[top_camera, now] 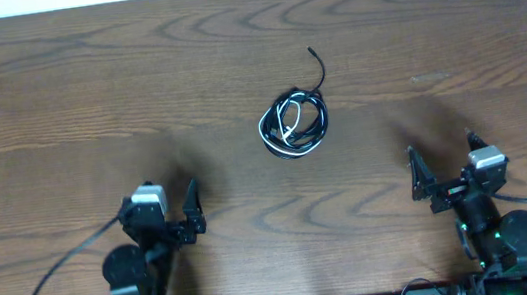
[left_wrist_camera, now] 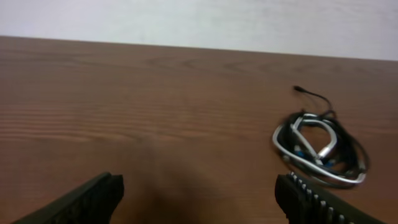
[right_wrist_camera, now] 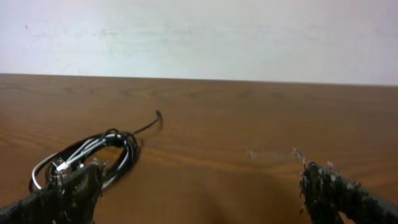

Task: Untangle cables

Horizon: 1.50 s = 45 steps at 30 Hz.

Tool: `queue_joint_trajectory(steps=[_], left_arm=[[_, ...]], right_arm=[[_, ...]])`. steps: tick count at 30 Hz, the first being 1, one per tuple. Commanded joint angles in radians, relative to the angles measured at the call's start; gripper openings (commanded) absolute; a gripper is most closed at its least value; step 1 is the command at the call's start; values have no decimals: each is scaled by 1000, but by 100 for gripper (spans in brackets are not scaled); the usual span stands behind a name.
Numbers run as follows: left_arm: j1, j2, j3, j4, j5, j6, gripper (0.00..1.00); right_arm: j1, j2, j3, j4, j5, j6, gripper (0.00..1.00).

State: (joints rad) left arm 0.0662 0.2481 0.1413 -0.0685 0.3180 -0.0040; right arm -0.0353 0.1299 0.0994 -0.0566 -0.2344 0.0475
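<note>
On the surface [top_camera: 85, 89], white cable [top_camera: 285, 125] and black cable [top_camera: 321, 110] lie tangled, limp and light. Both my jaws gape wide, empty; the black's loose end [top_camera: 319, 70] looks easiest to pinch.

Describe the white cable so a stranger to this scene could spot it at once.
Start at the brown wooden table; near its middle, two cords lie coiled together in one small heap. Of these, the white cable is the pale one that loops through the centre and round the outer edge. It is coiled with the black cable, which is darker, thinner and sends one tail toward the far edge.
</note>
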Motion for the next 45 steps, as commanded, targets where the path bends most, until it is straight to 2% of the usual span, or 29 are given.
queue_joint_trajectory(steps=[1,7,18,20,26,31,39,45], left_arm=[[-5,126,135,-6,90,-11,84],[-6,332,388,-100,172,-12,84],[-19,610,908,-591,172,65,84],[-50,664,998,-660,171,103,84],[-182,836,1194,-771,161,103,84],[-282,1024,1350,-937,160,101,84],[-354,1246,1383,-963,157,105,84],[-354,1417,1383,-917,232,97,84]], right_arm=[[-3,71,100,4,-11,-50,99],[-3,242,267,-35,-39,-49,99],[-3,608,640,-290,-196,-102,99],[-3,686,719,-353,-212,-103,99],[-3,905,952,-580,-251,-125,99],[-3,1062,1118,-785,-251,-136,99],[-2,1155,1165,-819,-294,-116,99],[-2,1166,1163,-811,-378,-87,99]])
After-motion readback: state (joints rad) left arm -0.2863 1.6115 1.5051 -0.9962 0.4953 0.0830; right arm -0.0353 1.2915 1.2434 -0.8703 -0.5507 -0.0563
